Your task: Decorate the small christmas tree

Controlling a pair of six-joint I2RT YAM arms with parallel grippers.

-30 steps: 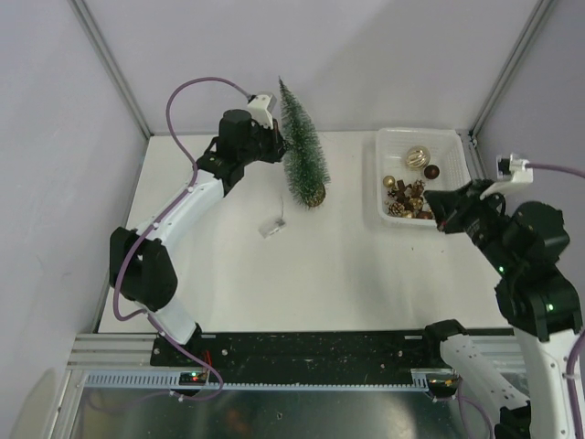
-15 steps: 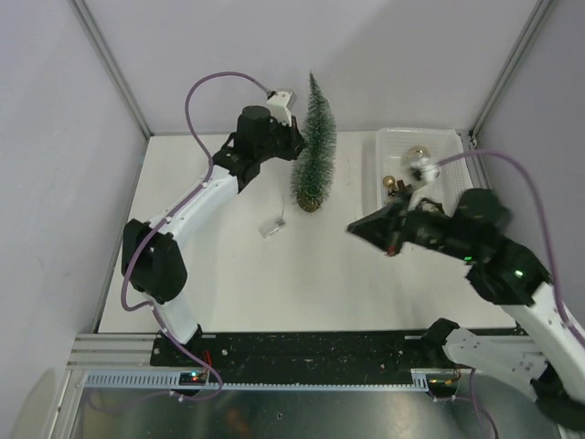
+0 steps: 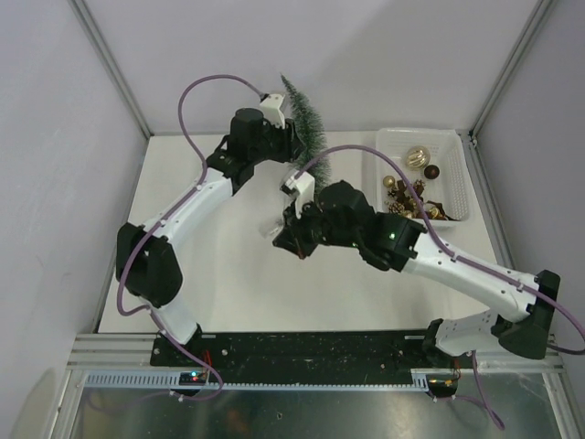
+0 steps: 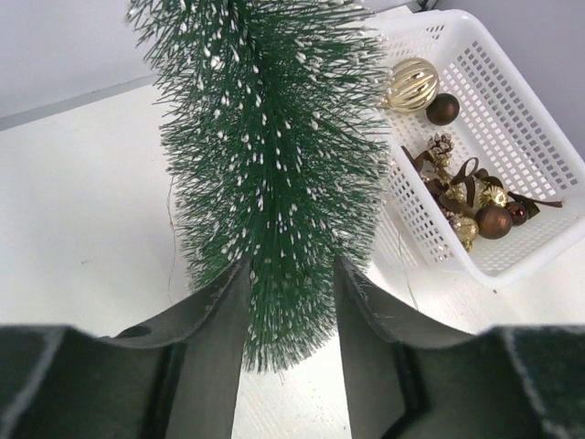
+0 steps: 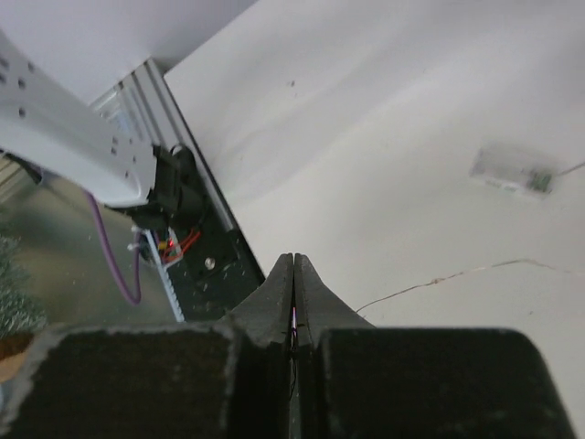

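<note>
Where the table (image 3: 228,274) meets the back wall, the small christmas tree (image 4: 274,165) leans between the jaws of the left gripper (image 4: 291,279). The jaws are partly apart and bristles brush both; whether they clamp it is unclear. Just right of the tree: white mesh basket (image 4: 539,101), with gold bauble (image 4: 409,84) and brown ornaments. Nearer: right gripper (image 5: 293,274), jaws pressed together, near a thin wire (image 5: 439,274) and small clear box (image 5: 512,172).

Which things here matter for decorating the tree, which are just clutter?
Job: frosted dark green bottle-brush tree; white plastic mesh basket; gold and brown ornaments inside it.
Lying about: small white box and thin wire, loose on the table.
</note>
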